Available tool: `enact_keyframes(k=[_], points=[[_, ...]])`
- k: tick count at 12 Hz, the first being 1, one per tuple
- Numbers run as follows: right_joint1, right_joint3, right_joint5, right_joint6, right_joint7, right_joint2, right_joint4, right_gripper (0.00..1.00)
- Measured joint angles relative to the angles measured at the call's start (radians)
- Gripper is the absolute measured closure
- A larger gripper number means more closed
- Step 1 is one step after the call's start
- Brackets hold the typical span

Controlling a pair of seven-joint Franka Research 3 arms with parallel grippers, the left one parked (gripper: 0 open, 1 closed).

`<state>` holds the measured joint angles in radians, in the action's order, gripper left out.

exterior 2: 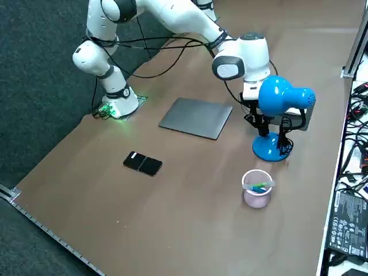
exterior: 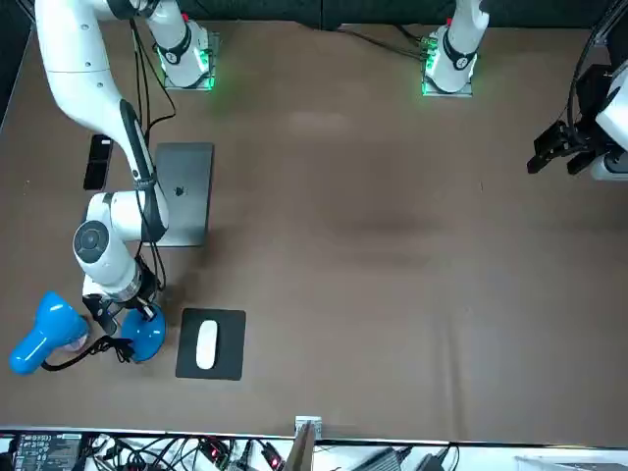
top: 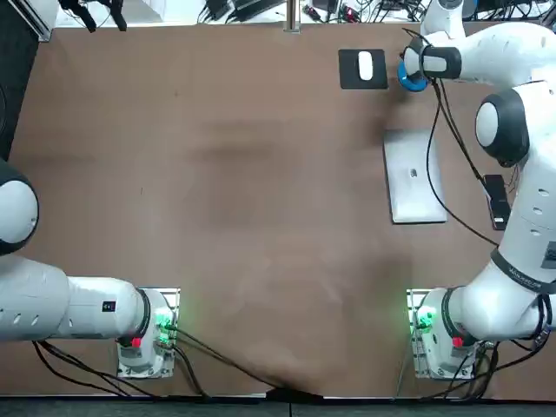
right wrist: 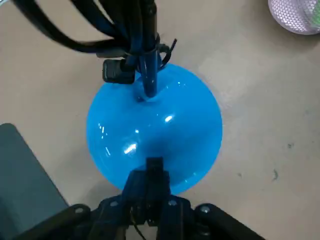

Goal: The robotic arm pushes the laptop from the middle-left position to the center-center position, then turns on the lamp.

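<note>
my end effector [right wrist: 154,170], pinched closed on nothing, hangs over the base of the blue lamp [right wrist: 180,125] — no glow shows, so switching seems left to do — while the closed laptop [top: 415,176] lies on the counter [top: 243,174] to my right, seemingly short of centre.
</note>
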<state>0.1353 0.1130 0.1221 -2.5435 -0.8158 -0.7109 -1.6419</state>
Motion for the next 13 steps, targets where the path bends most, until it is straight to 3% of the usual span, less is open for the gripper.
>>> enact_keyframes(k=[13], points=[[0.028,-0.006,0.024,-0.042,0.002,-0.007,0.0,0.98]])
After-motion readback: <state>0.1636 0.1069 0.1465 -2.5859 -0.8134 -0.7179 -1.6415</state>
